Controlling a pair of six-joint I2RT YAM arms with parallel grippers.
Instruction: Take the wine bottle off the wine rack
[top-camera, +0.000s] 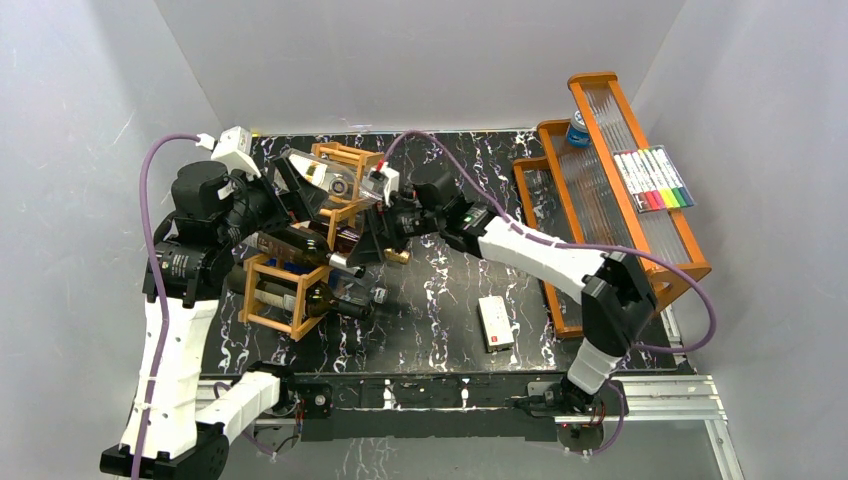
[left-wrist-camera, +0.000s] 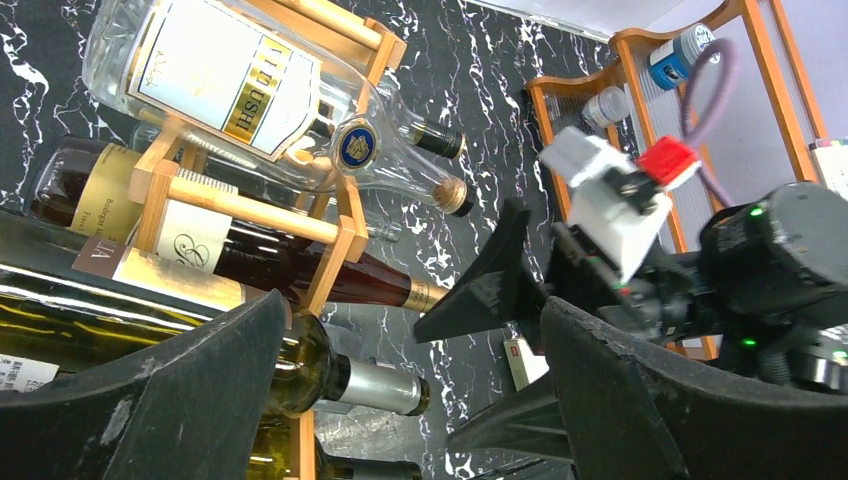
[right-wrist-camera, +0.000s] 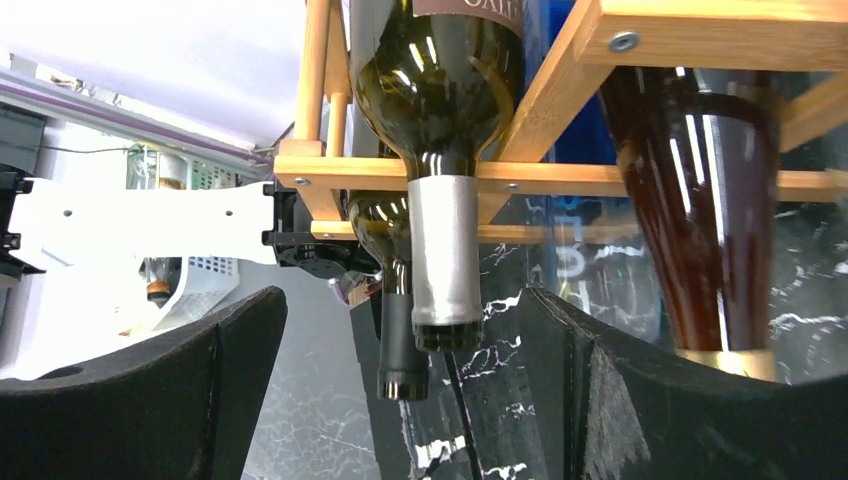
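The wine rack (top-camera: 265, 300) is a wooden lattice at the left-centre of the table, with several bottles lying in its cells. A green wine bottle with a silver neck capsule (right-wrist-camera: 445, 260) sticks out of a cell toward my right gripper (right-wrist-camera: 405, 330). That gripper is open, and the neck tip sits between its fingers without touching them. My left gripper (left-wrist-camera: 410, 400) is open too, above the rack, with nothing between its fingers. In the top view the right gripper (top-camera: 365, 245) is at the rack's right side and the left gripper (top-camera: 300, 210) is over its middle.
A clear bottle with a white and gold label (left-wrist-camera: 230, 85) lies tilted on top of the rack. A red-brown bottle (right-wrist-camera: 700, 250) lies in the neighbouring cell. A white box (top-camera: 495, 322) lies on the table. An orange tiered tray (top-camera: 600, 200) with markers and a blue can stands at the right.
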